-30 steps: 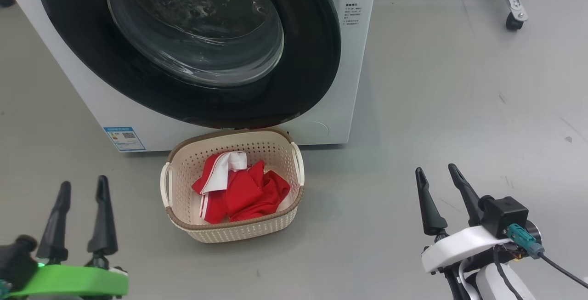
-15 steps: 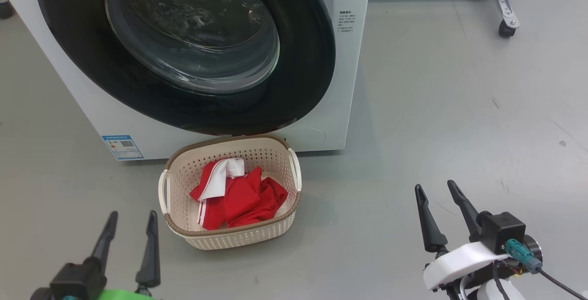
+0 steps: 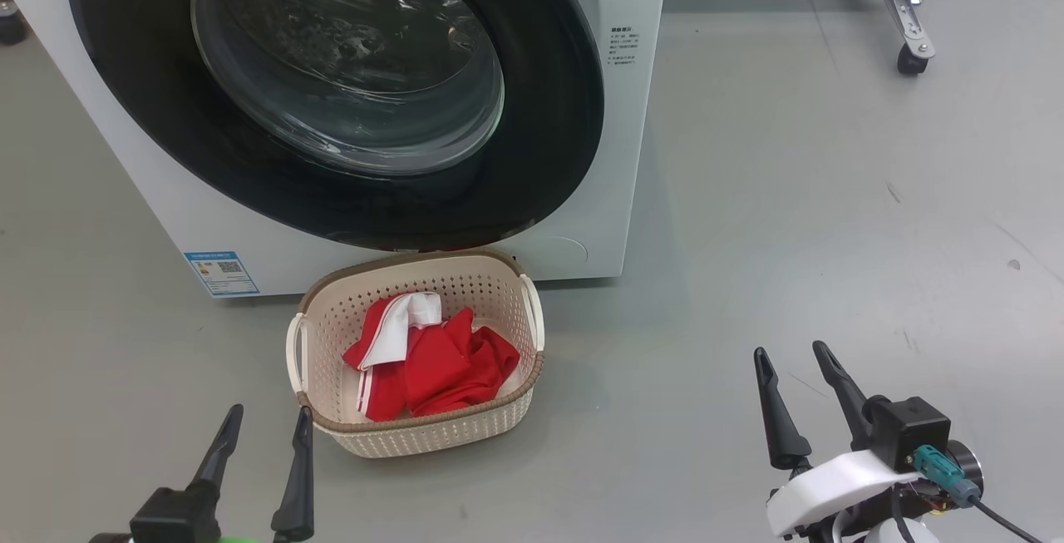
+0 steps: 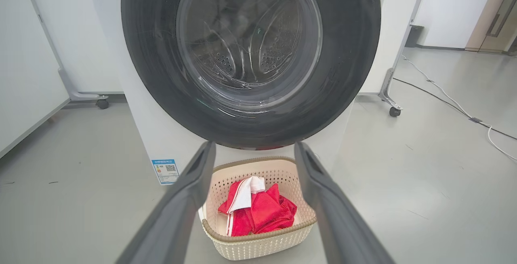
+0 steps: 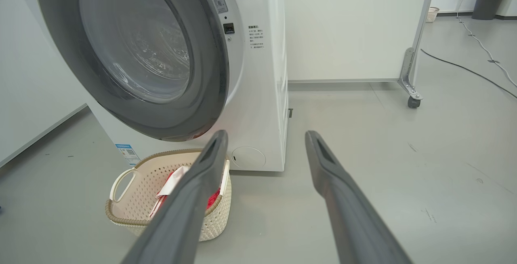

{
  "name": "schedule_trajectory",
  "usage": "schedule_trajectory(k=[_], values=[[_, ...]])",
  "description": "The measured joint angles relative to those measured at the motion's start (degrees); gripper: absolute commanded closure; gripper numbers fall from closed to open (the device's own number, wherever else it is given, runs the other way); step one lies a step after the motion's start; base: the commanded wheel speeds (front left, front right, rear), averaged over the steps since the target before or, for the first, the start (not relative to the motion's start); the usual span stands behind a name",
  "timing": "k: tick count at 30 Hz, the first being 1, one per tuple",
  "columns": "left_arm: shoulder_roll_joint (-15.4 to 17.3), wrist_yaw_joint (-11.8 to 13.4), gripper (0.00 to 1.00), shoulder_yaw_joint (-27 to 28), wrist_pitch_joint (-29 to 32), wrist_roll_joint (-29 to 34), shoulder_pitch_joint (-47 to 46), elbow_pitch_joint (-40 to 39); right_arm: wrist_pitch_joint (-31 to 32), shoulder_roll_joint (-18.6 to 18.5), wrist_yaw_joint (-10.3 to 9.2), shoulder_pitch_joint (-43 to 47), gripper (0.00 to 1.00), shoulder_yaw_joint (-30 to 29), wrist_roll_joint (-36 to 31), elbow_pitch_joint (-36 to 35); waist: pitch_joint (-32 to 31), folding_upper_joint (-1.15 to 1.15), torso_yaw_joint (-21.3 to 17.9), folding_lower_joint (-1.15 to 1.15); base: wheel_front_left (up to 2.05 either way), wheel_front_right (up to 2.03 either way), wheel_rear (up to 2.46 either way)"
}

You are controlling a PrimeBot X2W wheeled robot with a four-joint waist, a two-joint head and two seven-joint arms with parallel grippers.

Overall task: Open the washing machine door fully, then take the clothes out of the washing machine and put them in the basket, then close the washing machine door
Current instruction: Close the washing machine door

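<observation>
Overhead, the head view has the red clothes heaped inside the cream basket on the floor, just before the washing machine and below its washing machine door, which stands ajar, off the front; the left gripper and right gripper hover spread wide, holding nothing. Along the left wrist, the parted fingers frame the basket. Along the right wrist, the basket sits left of the empty, wide-apart fingers

Red clothes heaped in basket — basket just before washing machine; left gripper, right gripper empty, fingers apart.
</observation>
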Motion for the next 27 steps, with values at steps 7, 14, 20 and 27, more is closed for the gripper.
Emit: schedule_trajectory(k=[7,14,20,27], values=[[-1.2,0.0,0.00,0.4,0.3,0.4,0.1,0.0,0.0,0.0,-0.51,0.0,0.00,0.1,0.0,-0.2,-0.2,0.00,0.0,0.00,0.00,0.00,0.00],[-1.7,0.1,0.00,1.0,0.6,1.3,0.2,0.0,0.0,0.1,-0.51,0.0,0.00,0.3,0.0,-0.4,-0.2,0.00,0.0,0.00,0.00,0.00,0.00],[-2.4,0.5,0.00,1.6,0.7,1.9,0.3,-0.1,0.0,0.1,-0.52,0.0,0.00,0.3,0.0,-0.5,-0.1,0.00,-0.1,0.00,0.00,0.00,0.00],[-2.8,0.5,0.00,2.2,0.7,3.1,0.3,-0.6,0.0,0.0,-0.53,0.0,0.51,0.3,0.0,-0.8,0.4,0.00,-0.1,0.00,0.00,0.00,0.00]])
